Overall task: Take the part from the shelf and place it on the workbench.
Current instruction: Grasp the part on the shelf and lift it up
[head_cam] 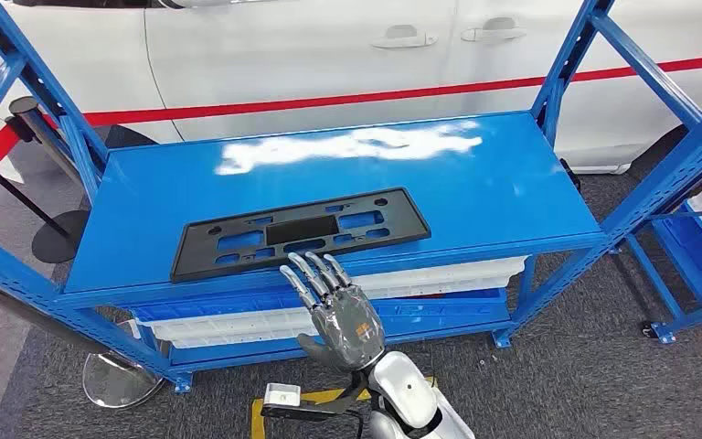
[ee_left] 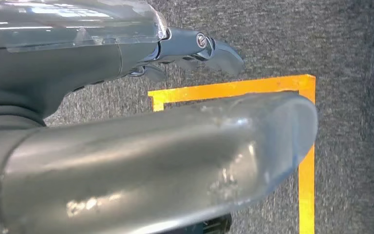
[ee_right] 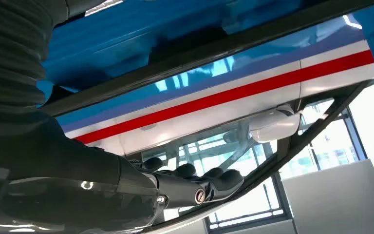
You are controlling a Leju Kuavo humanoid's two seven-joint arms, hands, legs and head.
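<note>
A black rectangular frame part (head_cam: 302, 233) with several cut-outs lies flat near the front edge of the blue shelf top (head_cam: 494, 183). My right hand (head_cam: 343, 311) reaches up from below with its fingers spread and straight. Its fingertips (head_cam: 315, 267) sit at the part's front edge, and it holds nothing. In the right wrist view the dark fingers (ee_right: 195, 180) stretch out just below the blue shelf (ee_right: 126, 39). My left hand (ee_left: 195, 46) hangs over grey carpet with nothing in it, its fingers loosely extended.
Blue uprights (head_cam: 37, 91) frame the shelf on both sides. White parts (head_cam: 439, 274) lie on the lower level. A white car (head_cam: 329, 46) stands behind a red barrier belt. A stanchion base (head_cam: 119, 380) is at the front left and another blue rack (head_cam: 695, 247) at the right. Yellow floor tape (ee_left: 307, 146) marks the carpet.
</note>
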